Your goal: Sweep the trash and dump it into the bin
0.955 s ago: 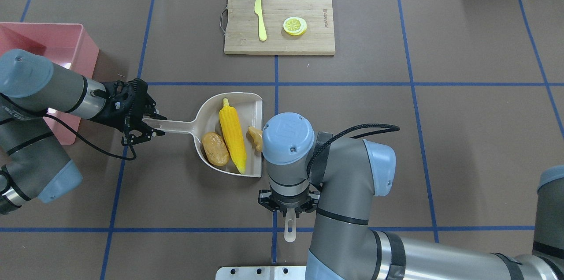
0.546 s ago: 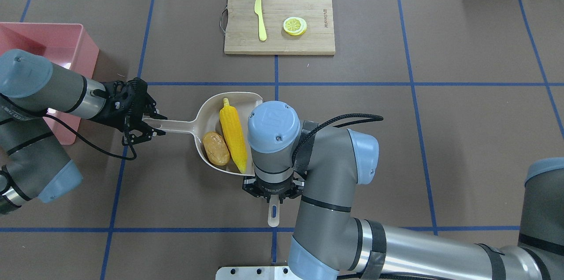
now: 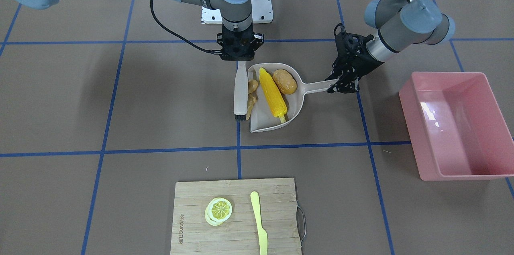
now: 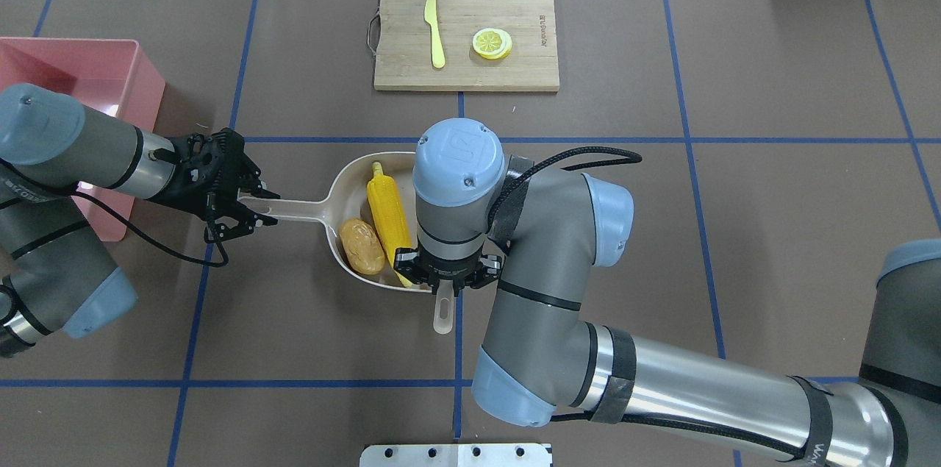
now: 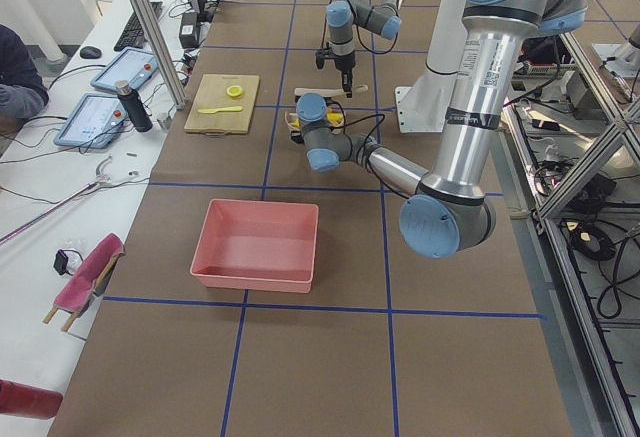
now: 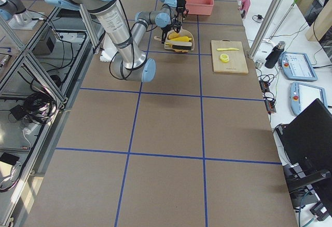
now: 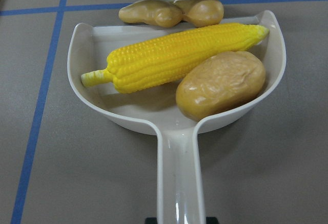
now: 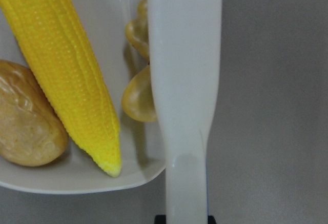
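Overhead exterior shows the dustpan [image 4: 294,209] near the table's [image 4: 735,232] middle, its open mouth facing the robot's right and its handle pointing toward the left end. The corn [image 4: 386,206] lies across the pan's floor parallel to the mouth, and the potato [image 4: 361,247] sits behind it against the curved back wall, touching it. The ginger [image 3: 252,94] is at the pan's open lip, partly over the edge, beside the brush, with a gap between it and the corn. That brush lies flat along the mouth, bristles toward the far edge and handle tip toward the robot. The left gripper [image 4: 253,209] is clenched on the end of the pan's handle; its arm comes in low and nearly level from the left end, crossing the near corner of the bin [image 3: 417,134] in this view. The bin stands at the table's left end, well apart from the pan – a stretch of brown mat with one blue line lies between them. The right gripper [image 4: 441,283] points straight down and grasps the brush handle, wrist upright, forearm folding back toward the near right corner. A cutting board [image 4: 514,73] rests at the far edge, mid-table, carrying a knife [image 4: 435,29] and a lemon slice [image 4: 492,43] – both well apart from the pan.
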Tool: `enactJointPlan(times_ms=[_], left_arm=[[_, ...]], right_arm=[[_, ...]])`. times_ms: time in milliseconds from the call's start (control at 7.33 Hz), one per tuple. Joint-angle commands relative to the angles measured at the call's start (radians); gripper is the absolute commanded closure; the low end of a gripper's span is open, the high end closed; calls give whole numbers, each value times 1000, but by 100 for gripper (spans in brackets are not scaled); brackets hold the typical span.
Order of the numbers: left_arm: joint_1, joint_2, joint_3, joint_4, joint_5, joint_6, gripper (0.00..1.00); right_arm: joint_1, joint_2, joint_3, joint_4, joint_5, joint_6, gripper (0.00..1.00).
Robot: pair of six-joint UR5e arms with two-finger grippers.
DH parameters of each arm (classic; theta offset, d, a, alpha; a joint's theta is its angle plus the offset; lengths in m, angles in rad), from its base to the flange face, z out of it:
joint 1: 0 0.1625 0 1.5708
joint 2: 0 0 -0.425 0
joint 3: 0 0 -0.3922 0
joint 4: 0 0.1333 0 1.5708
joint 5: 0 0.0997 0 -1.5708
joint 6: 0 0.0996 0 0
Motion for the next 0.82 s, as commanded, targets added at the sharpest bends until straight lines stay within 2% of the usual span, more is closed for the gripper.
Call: enactJointPlan(times_ms=[0,273,409,682], left_arm=[[0,6,2,-24,0,-24,100],[0,11,12,-41,0,-26,100],[0,11,12,-53,0,-27,100],[0,13,12,-62,0,-30,100]], right_arm=[[3,-5,-16,-9,35,-9,100],[10,-2,6,-114,64,-24,100],[7,11,-28,-112,63,-34,100],[0,106,-174,-108,64,-72,100]])
